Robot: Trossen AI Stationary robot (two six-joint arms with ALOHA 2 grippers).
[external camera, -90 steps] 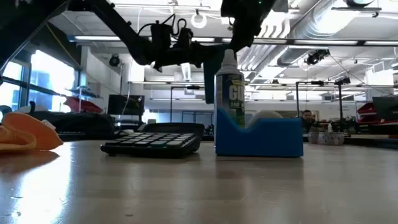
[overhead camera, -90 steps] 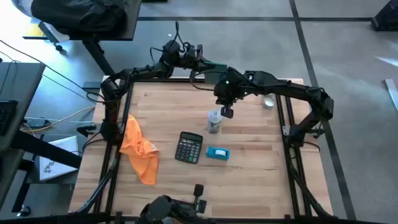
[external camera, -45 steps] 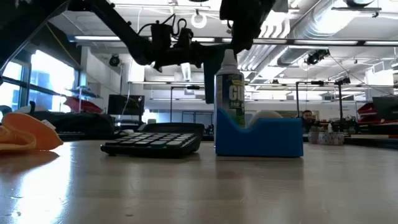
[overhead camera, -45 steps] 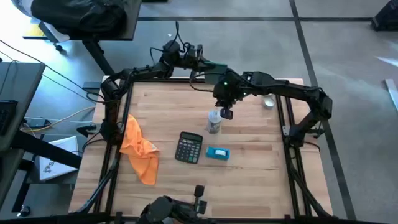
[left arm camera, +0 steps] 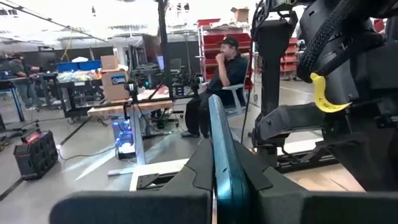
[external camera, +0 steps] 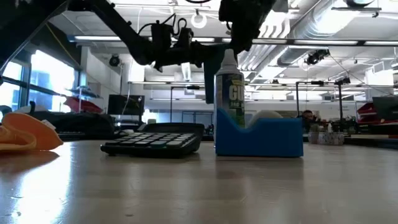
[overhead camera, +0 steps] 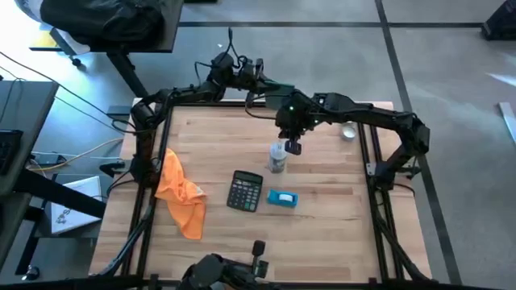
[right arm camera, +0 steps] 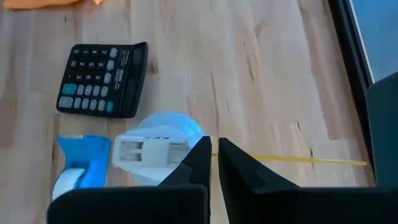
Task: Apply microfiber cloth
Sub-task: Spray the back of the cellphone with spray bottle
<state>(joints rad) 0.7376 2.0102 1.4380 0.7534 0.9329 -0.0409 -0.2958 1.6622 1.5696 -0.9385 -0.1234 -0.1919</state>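
**Cloth untouched at table's left; right arm above spray bottle**

Wooden table, high view: microfiber cloth lies crumpled near the left edge, well apart from both grippers. Black calculator sits mid-table w/ a small blue tape dispenser just beside it. Spray bottle stands behind those two. Right gripper hangs just above the bottle's top. Left arm is folded back at the far edge, its gripper holding a thin teal slab there.

Low view: cloth rests on the tabletop at far left. Calculator is centre, the tape dispenser right of it, bottle rising behind the dispenser, dark arm parts overhead.

Left wrist view: left fingers are clamped on the teal slab, held edge-on. A seated person shows in the room beyond.

Right wrist view: right fingers are nearly together, only a narrow gap, nothing between them. Bottle's white nozzle is just beside the tips. Calculator and tape dispenser lie below; a sliver of orange cloth shows at the frame edge.
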